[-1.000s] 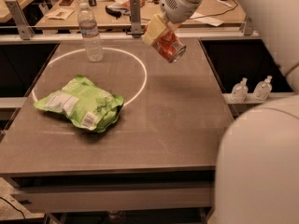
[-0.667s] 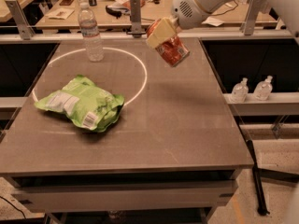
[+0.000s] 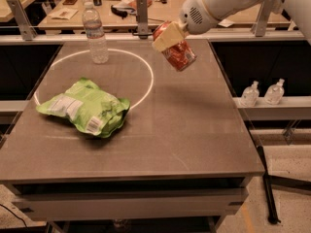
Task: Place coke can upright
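red-orange coke can (image 3: 182,56) is up in the air, tilted, clamped in the gripper (image 3: 167,39). pale fingers (image 3: 163,41) are closed across its upper part. it hangs over the far right part of the table (image 3: 194,144), just outside the white ring (image 3: 146,89) marked on top. no contact w/ the surface.

step, my read: carry phase, can grasped but not set down. next move calls for turning the wrist so the can's axis goes vertical, then lowering onto bare tabletop till the base sits flat, and only then letting go. release while tilted = likely roll or tip.

other items: clear water bottle (image 3: 95,33) stands upright at the far side, on the ring. green snack bag (image 3: 85,108) lies flat nr left-front, well apart from the can.

writing: white markings on can, not legible. bag has a white panel + barcode-ish patch, text unreadable. bottle label too small to tell.
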